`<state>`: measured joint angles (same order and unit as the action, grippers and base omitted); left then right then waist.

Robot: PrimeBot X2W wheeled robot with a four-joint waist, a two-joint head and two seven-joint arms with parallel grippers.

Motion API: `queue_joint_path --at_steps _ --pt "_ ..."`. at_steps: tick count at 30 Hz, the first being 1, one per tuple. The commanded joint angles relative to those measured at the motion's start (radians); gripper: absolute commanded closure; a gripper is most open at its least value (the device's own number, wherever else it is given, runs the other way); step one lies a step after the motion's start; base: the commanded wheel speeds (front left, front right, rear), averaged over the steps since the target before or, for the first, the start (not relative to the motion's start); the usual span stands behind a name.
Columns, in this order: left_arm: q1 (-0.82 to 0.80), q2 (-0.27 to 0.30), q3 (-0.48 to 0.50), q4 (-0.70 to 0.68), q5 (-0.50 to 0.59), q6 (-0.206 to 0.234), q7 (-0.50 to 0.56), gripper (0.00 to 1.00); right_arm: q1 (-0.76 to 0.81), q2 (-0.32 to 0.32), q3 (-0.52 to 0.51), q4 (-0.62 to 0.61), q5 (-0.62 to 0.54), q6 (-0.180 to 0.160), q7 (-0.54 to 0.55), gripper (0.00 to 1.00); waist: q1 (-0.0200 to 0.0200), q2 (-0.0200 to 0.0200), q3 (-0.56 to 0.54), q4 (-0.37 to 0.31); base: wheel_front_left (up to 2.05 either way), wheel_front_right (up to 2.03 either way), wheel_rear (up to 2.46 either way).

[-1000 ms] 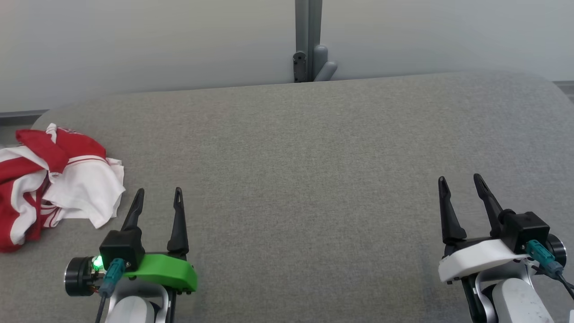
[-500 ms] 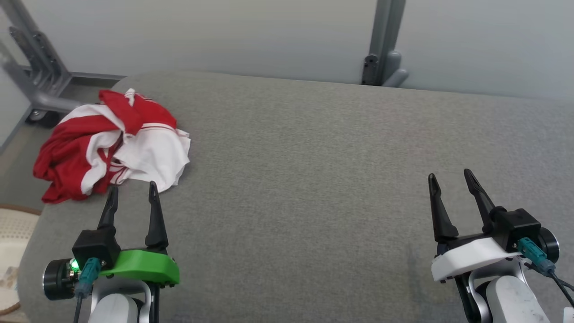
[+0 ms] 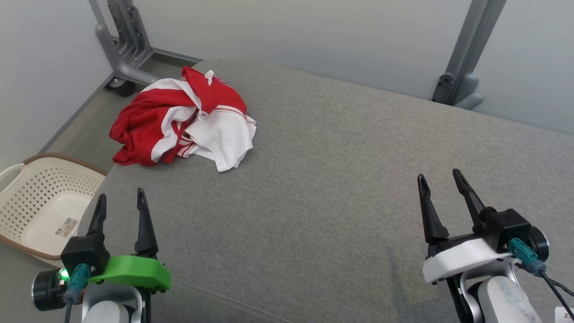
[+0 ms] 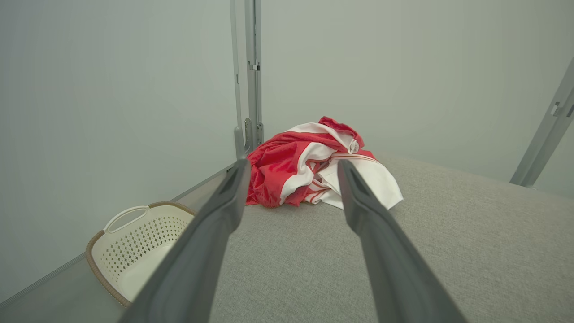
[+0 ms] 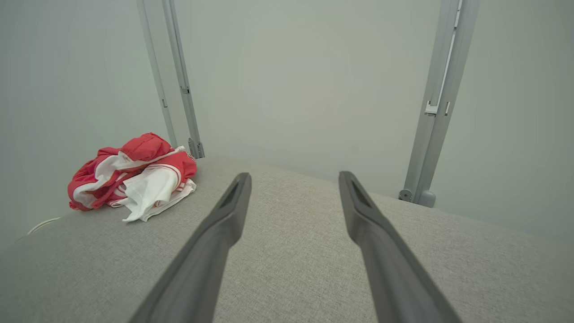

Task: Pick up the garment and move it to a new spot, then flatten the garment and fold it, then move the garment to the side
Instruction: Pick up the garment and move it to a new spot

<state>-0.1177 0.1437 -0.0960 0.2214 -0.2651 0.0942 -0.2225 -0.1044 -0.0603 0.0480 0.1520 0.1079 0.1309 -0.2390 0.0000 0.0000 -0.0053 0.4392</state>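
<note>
A crumpled red and white garment [image 3: 184, 119] lies in a heap at the far left corner of the grey padded surface [image 3: 341, 179], partly over its left edge. It is also ahead in the left wrist view as the garment [image 4: 314, 166], and at the left of the right wrist view as the garment [image 5: 134, 175]. My left gripper [image 3: 120, 199] hovers open near the front left edge, well short of the heap, nothing between its fingers. Open and empty too, my right gripper [image 3: 438, 178] sits at the lower right, far from the cloth.
A cream laundry basket [image 3: 40, 197] with a brown rim stands on the floor left of the surface, also the basket [image 4: 130, 242]. Grey metal frame posts [image 3: 466, 54] and a wheeled frame foot [image 3: 121, 54] stand behind, against a pale wall.
The head camera has turned left, so the whole picture shifted right and the basket and frame foot came into view. Both grippers stay open, and the garment lies where it was.
</note>
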Motion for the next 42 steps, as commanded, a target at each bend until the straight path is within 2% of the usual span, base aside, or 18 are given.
queue_joint_path --at_steps 1,17,22,27,32,42 --pt "0.007 0.006 0.001 -0.005 -0.008 0.004 0.000 0.00 0.007 -0.002 0.002 -0.005 -0.004 0.000 0.000 0.00 0.0000 0.0000 -0.005 0.018 0.00 0.00 0.00" --pt "-0.015 0.010 -0.004 -0.016 -0.025 0.002 0.001 0.00 0.001 -0.002 0.009 -0.003 0.013 0.000 0.006 0.00 0.0000 0.0000 0.013 0.024 0.00 0.00 0.00" --pt "-0.076 -0.003 -0.007 -0.036 -0.042 -0.014 -0.008 0.00 -0.025 -0.017 0.019 -0.027 0.004 0.000 0.024 0.00 0.0000 0.0000 0.063 0.010 0.00 0.00 0.00" --pt "-0.208 0.002 0.001 -0.020 -0.083 -0.047 0.020 0.00 -0.061 -0.039 0.035 -0.072 -0.005 0.000 0.047 0.00 0.0000 0.0000 0.155 -0.042 0.00 0.00 0.00" --pt "-0.372 0.028 0.002 0.086 -0.098 -0.084 0.046 0.00 -0.108 -0.060 0.054 -0.116 -0.009 0.000 0.060 0.00 0.0000 0.0000 0.256 -0.119 0.00 0.00 0.00" --pt "-0.654 0.101 -0.005 0.475 -0.140 -0.182 0.104 0.00 -0.173 -0.071 0.058 -0.140 -0.006 0.000 0.059 0.00 0.0000 0.0000 0.401 -0.252 0.00 0.00 0.00"
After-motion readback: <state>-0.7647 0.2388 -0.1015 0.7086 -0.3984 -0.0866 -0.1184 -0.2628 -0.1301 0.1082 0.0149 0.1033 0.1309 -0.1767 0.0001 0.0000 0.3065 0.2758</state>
